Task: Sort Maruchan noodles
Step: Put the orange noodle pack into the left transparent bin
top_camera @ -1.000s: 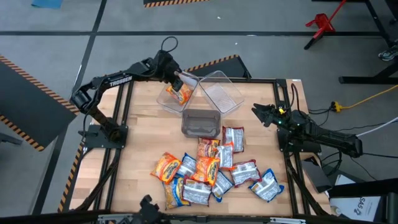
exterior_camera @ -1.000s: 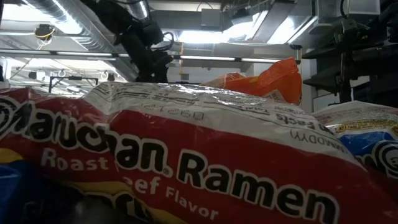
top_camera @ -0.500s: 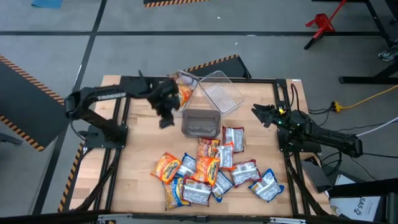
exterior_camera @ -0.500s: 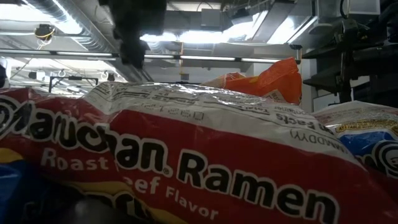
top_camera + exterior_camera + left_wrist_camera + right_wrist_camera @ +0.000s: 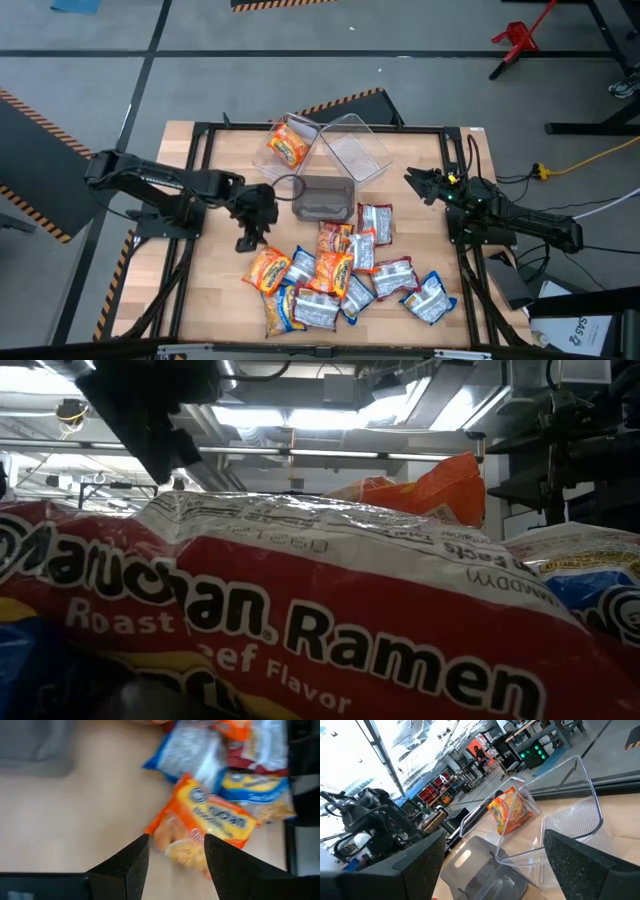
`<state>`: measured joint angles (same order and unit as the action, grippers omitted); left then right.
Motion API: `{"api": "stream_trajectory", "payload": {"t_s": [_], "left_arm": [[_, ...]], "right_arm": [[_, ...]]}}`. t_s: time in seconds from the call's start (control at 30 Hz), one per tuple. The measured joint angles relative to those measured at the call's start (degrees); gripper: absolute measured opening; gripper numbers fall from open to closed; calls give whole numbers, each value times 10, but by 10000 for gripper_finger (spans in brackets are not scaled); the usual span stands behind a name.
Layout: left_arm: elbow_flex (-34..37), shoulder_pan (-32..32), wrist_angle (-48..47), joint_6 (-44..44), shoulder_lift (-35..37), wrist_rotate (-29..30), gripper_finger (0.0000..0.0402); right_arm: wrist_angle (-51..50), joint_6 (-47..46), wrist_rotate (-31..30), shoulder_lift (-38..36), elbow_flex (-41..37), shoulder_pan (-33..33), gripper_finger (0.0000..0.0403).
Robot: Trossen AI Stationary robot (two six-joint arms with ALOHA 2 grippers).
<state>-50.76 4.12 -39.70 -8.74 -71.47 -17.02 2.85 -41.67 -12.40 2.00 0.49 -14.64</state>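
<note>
The Maruchan noodles (image 5: 340, 275) lie in a heap of orange, blue-and-white and red-and-white packets on the near middle of the table. One more orange packet (image 5: 288, 145) lies in the far left clear bin (image 5: 305, 128); the right wrist view shows it too (image 5: 512, 810). My left gripper (image 5: 245, 240) hangs open, slanting down, just left of the heap, its fingers (image 5: 135, 862) short of an orange packet (image 5: 205, 827) and touching nothing. At the table's right edge my right gripper (image 5: 420, 183) waits open and level. A red-and-white packet (image 5: 320, 620) fills the low view.
Two more bins stand at the back: one (image 5: 355, 150) right of the filled bin, one (image 5: 322, 198) nearer, just beyond the heap. Bare wood (image 5: 225, 290) lies left of the heap. A black frame (image 5: 200, 130) borders the table.
My left gripper has swung from the far left bin toward the table's near edge, sinking a little and rolling, and now hangs beside the heap. The orange packet has stayed behind in that bin.
</note>
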Motion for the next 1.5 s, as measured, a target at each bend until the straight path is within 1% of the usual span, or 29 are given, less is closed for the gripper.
{"api": "stream_trajectory", "payload": {"t_s": [0.1, 0.17, 0.37, 0.47, 0.63, 0.83, 0.93, 1.07, 1.2, 1.33, 1.43, 1.5], "left_arm": [[32, -3, 72, 21, -8, -36, 199], [42, -12, 119, 38, -17, -61, 208], [48, -21, 160, 109, -73, -149, 228], [48, -21, 183, 136, -107, -173, 230], [48, -27, 218, 176, -147, -187, 231], [48, -32, 228, 210, -192, -186, 237], [48, -30, 231, 223, -219, -184, 239], [48, -26, 242, 225, -247, -201, 239], [48, -17, 240, 234, -264, -211, 239], [48, -2, 235, 262, -269, -239, 236], [48, 11, 232, 275, -269, -233, 223], [48, 18, 228, 275, -269, -227, 208]], "right_arm": [[0, 0, 0, 0, 0, 0, 324], [0, 0, 0, 0, 0, 0, 324], [0, -2, 3, 0, 0, 0, 324], [0, -4, 6, 0, 0, 0, 324], [-1, -5, 15, 0, 0, 0, 324], [-2, -5, 15, 1, 0, 0, 324], [-2, -5, 15, 1, 0, 0, 324], [-2, -5, 16, 1, 0, 0, 324], [-2, -5, 16, 1, 0, 0, 324], [-2, -5, 15, 1, 0, 0, 324], [-3, -5, 15, 0, 0, 0, 324], [-3, -5, 15, 1, 0, 0, 324]]}}
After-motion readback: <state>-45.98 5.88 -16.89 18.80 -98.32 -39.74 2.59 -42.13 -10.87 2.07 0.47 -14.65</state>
